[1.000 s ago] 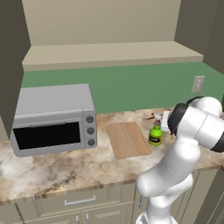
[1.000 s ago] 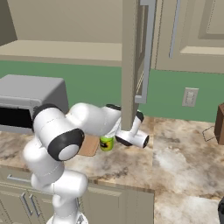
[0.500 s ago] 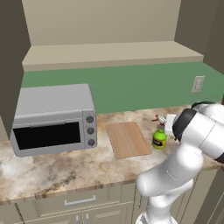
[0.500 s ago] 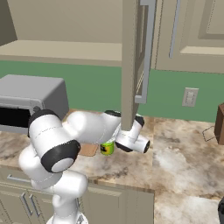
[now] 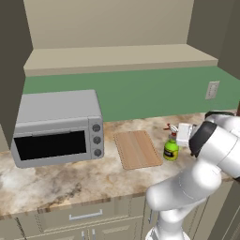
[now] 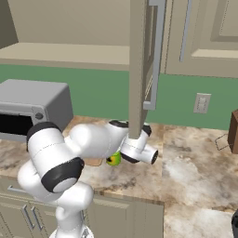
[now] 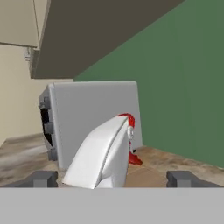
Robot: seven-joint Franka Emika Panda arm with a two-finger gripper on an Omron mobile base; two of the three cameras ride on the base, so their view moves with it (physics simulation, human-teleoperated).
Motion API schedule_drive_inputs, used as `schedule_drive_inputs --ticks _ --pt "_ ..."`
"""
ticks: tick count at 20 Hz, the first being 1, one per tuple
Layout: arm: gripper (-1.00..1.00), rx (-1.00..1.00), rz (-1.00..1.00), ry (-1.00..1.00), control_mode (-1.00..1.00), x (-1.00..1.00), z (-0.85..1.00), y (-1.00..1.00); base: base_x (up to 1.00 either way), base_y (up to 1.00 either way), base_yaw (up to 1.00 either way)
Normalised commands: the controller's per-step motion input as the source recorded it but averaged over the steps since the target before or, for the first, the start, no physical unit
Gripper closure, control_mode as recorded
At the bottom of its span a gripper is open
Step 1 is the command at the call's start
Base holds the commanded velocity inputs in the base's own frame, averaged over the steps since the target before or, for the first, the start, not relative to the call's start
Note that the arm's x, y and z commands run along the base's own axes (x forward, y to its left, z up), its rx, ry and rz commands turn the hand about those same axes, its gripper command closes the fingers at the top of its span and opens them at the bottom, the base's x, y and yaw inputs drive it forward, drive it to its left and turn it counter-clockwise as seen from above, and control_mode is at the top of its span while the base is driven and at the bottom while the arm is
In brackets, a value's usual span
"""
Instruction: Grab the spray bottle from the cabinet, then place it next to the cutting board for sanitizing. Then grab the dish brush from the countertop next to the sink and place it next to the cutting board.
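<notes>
Where the left base view looks down on the marbled counter (image 5: 70,180), the green bottle (image 5: 171,150) stands upright just beside the right edge of the flat wooden board (image 5: 137,148), its white and red spray head near the robot's white wrist. A boxy grey toaster oven (image 5: 58,126) sits well to the board's left; a pale cabinet shelf (image 5: 117,57) runs above the green wall.

In the right base view, the arm's bulk hides most of the bottle (image 6: 113,159), leaving a green and yellow patch. An open beige cabinet door (image 6: 141,60) hangs edge-on in front of the wrist. A wall outlet (image 6: 201,103) shows to the right.

In the hand view, the fingers (image 7: 113,178) stand wide apart, holding nothing; the white spray head (image 7: 107,153) rises between them, touching neither tip. The oven's grey side (image 7: 94,118) stands behind.
</notes>
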Motion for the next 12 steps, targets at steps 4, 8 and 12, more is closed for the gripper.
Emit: schedule_drive_inputs --ticks 4,8,12 --pt "-1.00 0.00 0.00 0.00 -1.00 0.00 -0.15 -0.04 0.00 0.00 0.00" --pt "-1.00 0.00 0.00 0.02 -1.00 -0.01 -0.28 -0.16 0.00 0.00 0.00" --pt "-1.00 0.00 0.00 0.03 -1.00 -0.05 -0.26 -0.25 0.00 0.00 0.00"
